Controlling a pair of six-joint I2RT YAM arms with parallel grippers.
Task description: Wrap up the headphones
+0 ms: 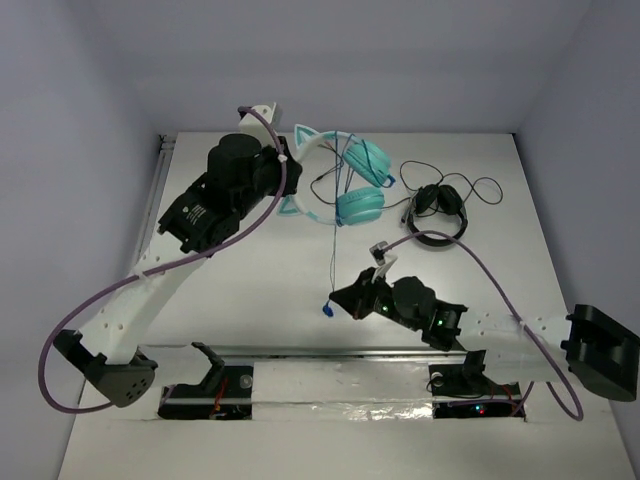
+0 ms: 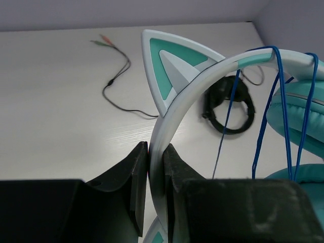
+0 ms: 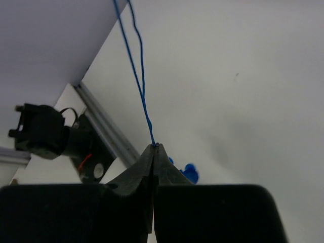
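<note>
The teal headphones (image 1: pixel 358 182) are at the back of the table, the blue cable looped over the pale cat-ear headband (image 2: pixel 169 109). My left gripper (image 2: pixel 156 152) is shut on that headband, one jaw on each side, and holds it on edge. A teal ear cup (image 2: pixel 298 119) hangs to the right, with cable strands (image 2: pixel 262 121) running down past it. From there the thin blue cable (image 1: pixel 335 250) stretches toward the near edge. My right gripper (image 3: pixel 155 147) is shut on the cable (image 3: pixel 137 68) near its end, with the blue plug (image 3: pixel 190 173) just behind the fingertips.
Black headphones (image 1: pixel 440 205) with a loose black cable (image 2: pixel 114 76) lie just right of the teal pair. A metal rail (image 1: pixel 330 352) runs along the near edge. White walls close in the back and both sides.
</note>
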